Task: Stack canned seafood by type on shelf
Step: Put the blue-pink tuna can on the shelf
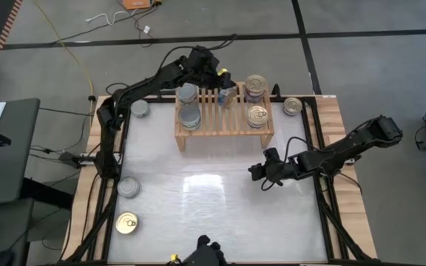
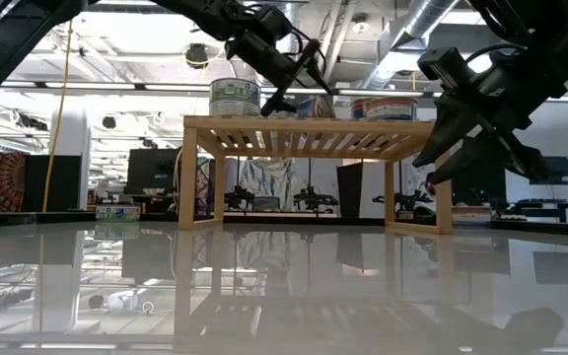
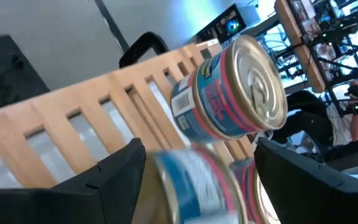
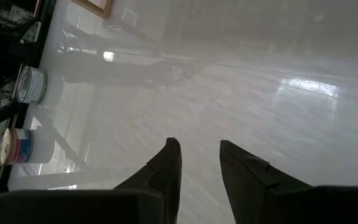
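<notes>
Canned seafood is partly sorted, and we judge the job a bit past halfway. On the shelf (image 1: 224, 124) we count 2 grey-topped stacks (image 1: 189, 114) at its left end and 2 gold-topped stacks (image 1: 257, 115) at its right end; how many tins each stack holds, we cannot tell.

Our left gripper (image 1: 226, 92) is over the middle of the slatted top, open around a blue-and-pink tin (image 3: 191, 183), close beside the gold-topped ones. This tin is lying on its side by itself.

4 tins are left on the table (image 1: 220, 214): a grey one (image 1: 140, 109) off the shelf's left end, a gold one (image 1: 292, 106) off its right end, and a grey tin (image 1: 128, 187) and a gold tin (image 1: 126, 223) near the front left.

Our right gripper (image 1: 261, 176) hangs over bare tabletop in front of the shelf, its fingers (image 4: 166, 165) a little apart and holding nothing.
</notes>
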`<act>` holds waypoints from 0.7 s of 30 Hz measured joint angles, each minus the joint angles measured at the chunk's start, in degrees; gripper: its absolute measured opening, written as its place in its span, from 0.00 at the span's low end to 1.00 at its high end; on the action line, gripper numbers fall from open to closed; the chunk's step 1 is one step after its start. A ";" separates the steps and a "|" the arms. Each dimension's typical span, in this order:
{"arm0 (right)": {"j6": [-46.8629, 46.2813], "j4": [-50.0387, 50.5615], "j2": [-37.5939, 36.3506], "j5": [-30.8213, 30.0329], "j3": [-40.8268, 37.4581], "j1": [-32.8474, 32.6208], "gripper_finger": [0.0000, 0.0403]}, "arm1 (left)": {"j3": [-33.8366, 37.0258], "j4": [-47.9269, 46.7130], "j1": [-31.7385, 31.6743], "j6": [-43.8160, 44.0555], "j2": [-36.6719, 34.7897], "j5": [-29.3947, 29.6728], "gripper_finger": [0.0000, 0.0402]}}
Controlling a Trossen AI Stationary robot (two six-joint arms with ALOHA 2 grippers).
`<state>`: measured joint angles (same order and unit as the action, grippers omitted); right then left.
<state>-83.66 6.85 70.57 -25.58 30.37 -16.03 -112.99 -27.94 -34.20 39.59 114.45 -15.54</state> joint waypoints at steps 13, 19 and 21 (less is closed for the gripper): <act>-0.28 0.00 0.00 0.02 0.00 -0.52 0.33 | -0.15 3.70 -0.97 -2.32 -0.60 2.08 0.72; 0.11 0.10 0.00 0.02 0.00 -0.52 0.33 | -3.92 3.93 -0.96 -5.73 -0.81 -0.84 0.72; 0.14 0.38 0.00 0.02 0.00 -0.52 0.33 | -5.57 4.04 -0.28 -7.57 -0.81 -3.03 0.72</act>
<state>-83.52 7.23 70.57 -25.56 30.37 -16.56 -118.56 -23.90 -34.47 32.02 113.65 -18.57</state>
